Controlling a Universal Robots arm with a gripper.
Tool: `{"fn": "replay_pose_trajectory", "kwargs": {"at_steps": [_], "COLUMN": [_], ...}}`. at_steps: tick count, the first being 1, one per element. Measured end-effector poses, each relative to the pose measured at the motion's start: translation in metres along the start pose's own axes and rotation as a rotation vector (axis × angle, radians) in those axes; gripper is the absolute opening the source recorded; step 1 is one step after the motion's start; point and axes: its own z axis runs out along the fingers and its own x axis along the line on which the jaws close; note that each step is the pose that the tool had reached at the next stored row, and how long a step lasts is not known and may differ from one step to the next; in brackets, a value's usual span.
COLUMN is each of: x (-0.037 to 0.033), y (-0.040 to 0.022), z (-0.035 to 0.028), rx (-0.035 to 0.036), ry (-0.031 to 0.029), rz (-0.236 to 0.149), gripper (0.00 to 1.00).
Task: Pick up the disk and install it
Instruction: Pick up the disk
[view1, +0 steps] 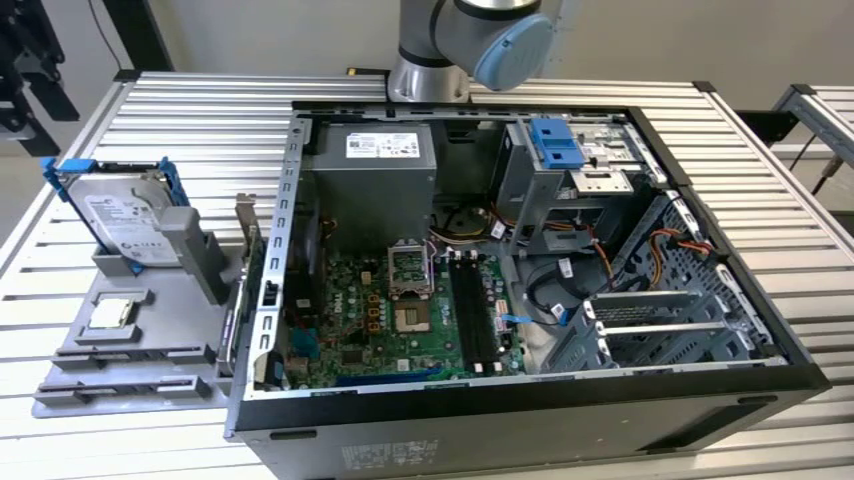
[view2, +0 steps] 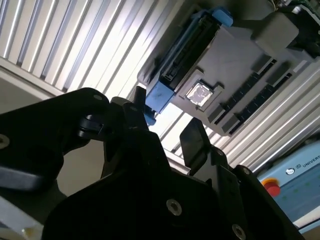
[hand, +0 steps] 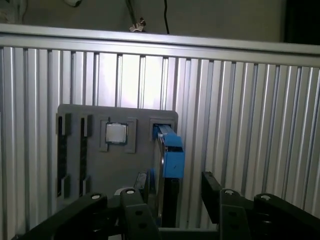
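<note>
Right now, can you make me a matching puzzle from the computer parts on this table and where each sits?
1 disk
2 square chip
3 blue latch piece
4 motherboard

a flat in a grey holder recess
b flat on the open computer case's floor
c on the case's metal drive cage
d on edge in the holder

Pairs: 1-d, 2-a, 3-c, 4-b

Blue-railed silver disk (view1: 123, 215), apparently upright in grey holder (view1: 158, 335)
</note>
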Motion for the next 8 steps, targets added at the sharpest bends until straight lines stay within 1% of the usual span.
{"fn": "replay_pose_trajectory", "kwargs": {"at_steps": [8], "x": [0.0005], "y": [0.0002], "z": [0.0146], "rx": [-0.0001], "ry": [0.0001], "rz": [0.0], "gripper": [1.0]}}
